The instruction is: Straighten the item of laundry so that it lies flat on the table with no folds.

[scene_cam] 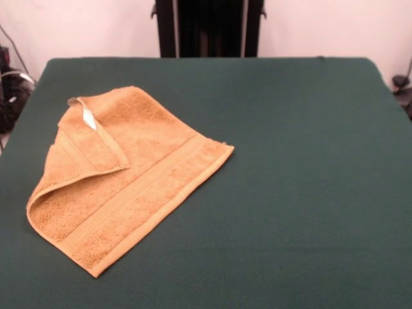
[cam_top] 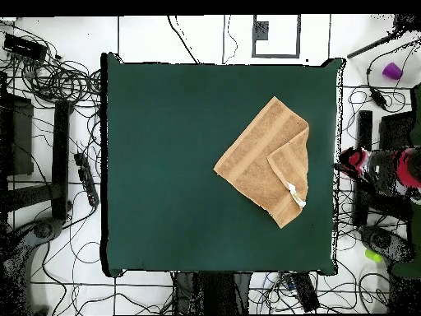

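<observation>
The table (scene_cam: 296, 167) fills the front view, its dark green top bare apart from the towel (scene_cam: 151, 187), which lies toward the left and slightly near side in that view, turned on the diagonal rather than square to the table edges. The towel is mostly spread, but one corner is turned over on top of the rest, making a triangular flap (scene_cam: 87, 145) whose crease runs along the towel's left side; a woven band (scene_cam: 145, 193) crosses the open part near its lower edge. A small white label (scene_cam: 89, 118) shows on the flap's hem near its far tip. The robot's hand is not seen in the front view but shows at the right edge of the overhead view, though whether it is spread or pressed together cannot be told; only the dark pedestal (scene_cam: 209, 29) stands at the far side. The step in hand, by this look, is opening the flap. It would go best by pinching only the top layer at the flap's loose corner (scene_cam: 123, 168), lifting a little, and carrying it left, over and past the crease, until the corner lies flat.
</observation>
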{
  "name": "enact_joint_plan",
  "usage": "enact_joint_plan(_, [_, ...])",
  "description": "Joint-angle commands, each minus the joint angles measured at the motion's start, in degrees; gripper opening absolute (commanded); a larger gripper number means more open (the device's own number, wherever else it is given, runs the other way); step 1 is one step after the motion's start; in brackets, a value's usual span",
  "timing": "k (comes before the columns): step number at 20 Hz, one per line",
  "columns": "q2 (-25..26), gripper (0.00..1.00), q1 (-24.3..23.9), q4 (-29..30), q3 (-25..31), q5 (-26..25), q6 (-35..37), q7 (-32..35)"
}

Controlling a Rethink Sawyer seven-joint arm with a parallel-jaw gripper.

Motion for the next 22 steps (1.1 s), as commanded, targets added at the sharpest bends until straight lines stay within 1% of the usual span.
enact_joint_plan(1, [7.52,0.0,8.8,6.36,4.69,2.15,-12.96,13.46])
enact_joint_plan(4, [8.45,0.0,11.42,6.06,2.65,2.0,-18.03,17.36])
enact_joint_plan(6, [9.09,0.0,12.81,5.57,1.47,2.6,-19.0,19.22])
enact_joint_plan(11, [10.8,0.0,15.14,4.98,-0.3,4.07,-22.14,20.7])
enact_joint_plan(15, [12.47,0.0,15.92,3.77,-0.92,4.85,-22.07,20.72])
enact_joint_plan(22, [12.7,0.0,17.24,2.35,-2.04,5.62,-20.07,21.47])
